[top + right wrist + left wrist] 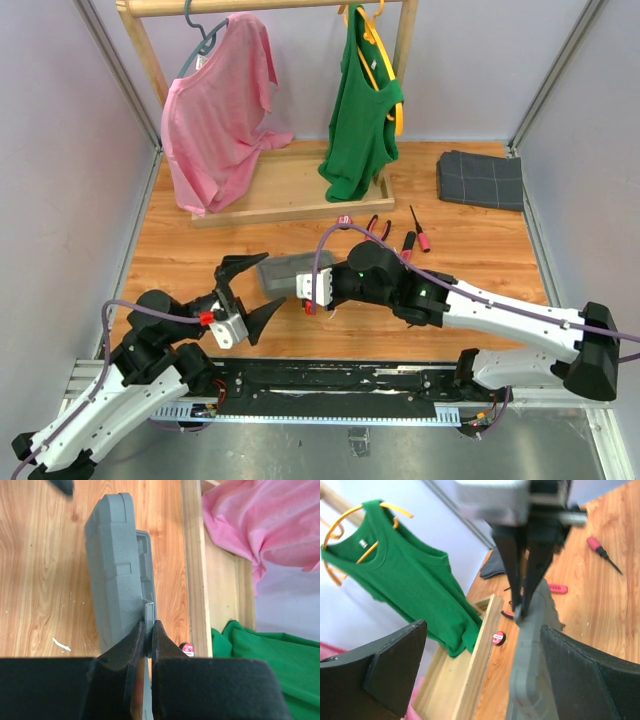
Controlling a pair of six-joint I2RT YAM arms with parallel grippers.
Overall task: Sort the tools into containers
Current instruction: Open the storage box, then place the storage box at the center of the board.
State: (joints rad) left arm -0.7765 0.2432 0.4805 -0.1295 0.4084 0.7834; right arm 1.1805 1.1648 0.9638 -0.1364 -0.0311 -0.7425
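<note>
Right pincer (149,632) clamped narrow on a thin edge of the grey tool case (112,570), centre of the desk (180,260), probably to swing a half open; left pincer (483,629) spread wide and empty just left of it, likely to steady; screwdrivers (424,240) lie loose up-right of centre.

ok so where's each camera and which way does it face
Top external: above, behind the arm bases, looking down at the wooden table and clothes rack; both arms show.
Left wrist: on the left arm, looking past the wide-open left jaws at the flat grey plastic tool case and green vest.
Right wrist: on the right arm, looking along the right jaws shut on the case's edge, pink t-shirt beyond.
Shared: both wrist views show the case, the vest, a small round red piece.
</note>
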